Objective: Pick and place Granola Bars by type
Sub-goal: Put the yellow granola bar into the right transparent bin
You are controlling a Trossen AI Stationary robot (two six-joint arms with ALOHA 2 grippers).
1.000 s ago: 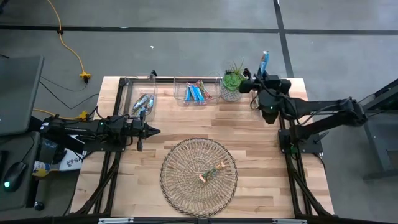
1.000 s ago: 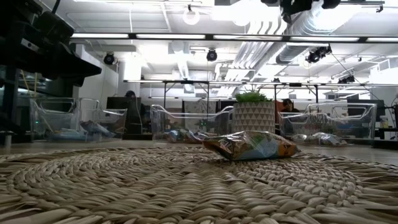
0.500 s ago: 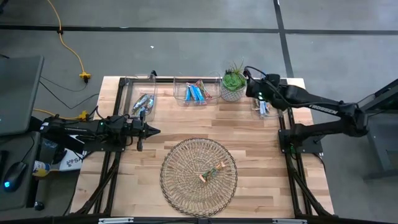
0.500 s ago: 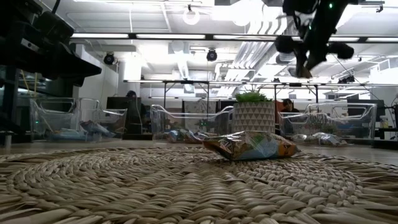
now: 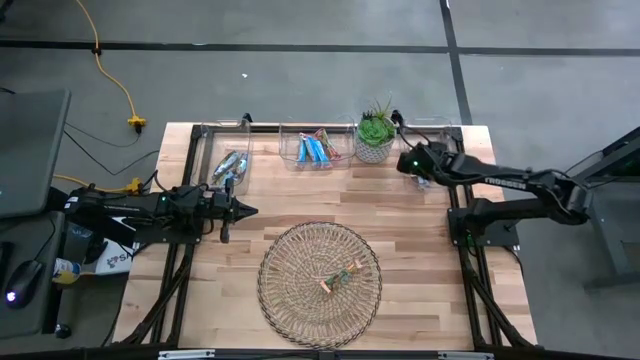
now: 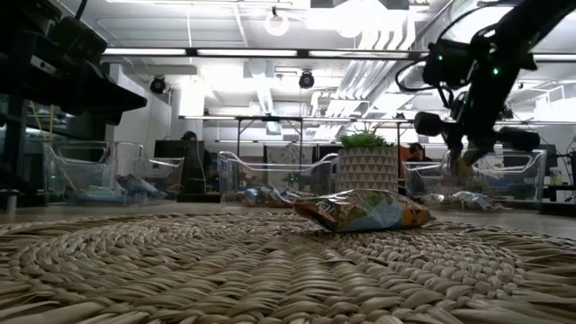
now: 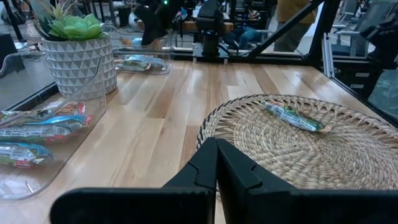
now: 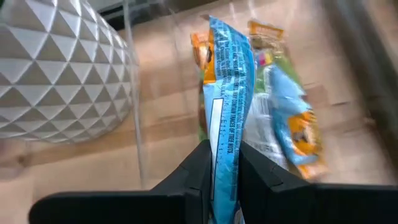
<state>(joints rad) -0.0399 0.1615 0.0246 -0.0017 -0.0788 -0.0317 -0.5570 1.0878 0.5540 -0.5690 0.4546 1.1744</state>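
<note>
My right gripper (image 5: 411, 165) is over the clear bin (image 5: 447, 130) at the table's far right, shut on a blue and white granola bar (image 8: 225, 87). Under that bar, several bars (image 8: 283, 118) lie in the bin. One tan and green bar (image 5: 341, 277) lies flat in the round woven basket (image 5: 300, 250); the left wrist view shows this bar (image 7: 292, 116) too. The middle bin (image 5: 290, 150) holds blue bars (image 5: 316, 150), the left bin (image 5: 212, 150) silvery ones (image 5: 231, 165). My left gripper (image 5: 246, 210) waits shut at the table's left. My right gripper pinches the blue and white bar between its two fingers near one end (image 8: 224, 138). The fingers slant down from the table's right and lie along the bar. The bar sticks out ahead of them, over the bars in the bin; whether it touches them I cannot tell.
A green plant in a white patterned pot (image 5: 374, 138) stands just left of the right bin, close to my right gripper. Bare wood lies between the bins and the basket.
My right gripper has come down from high over the table's far right corner to the right bin, tipping from level to slanting downward and rolling. It has kept the blue and white bar, which earlier stuck upward.
</note>
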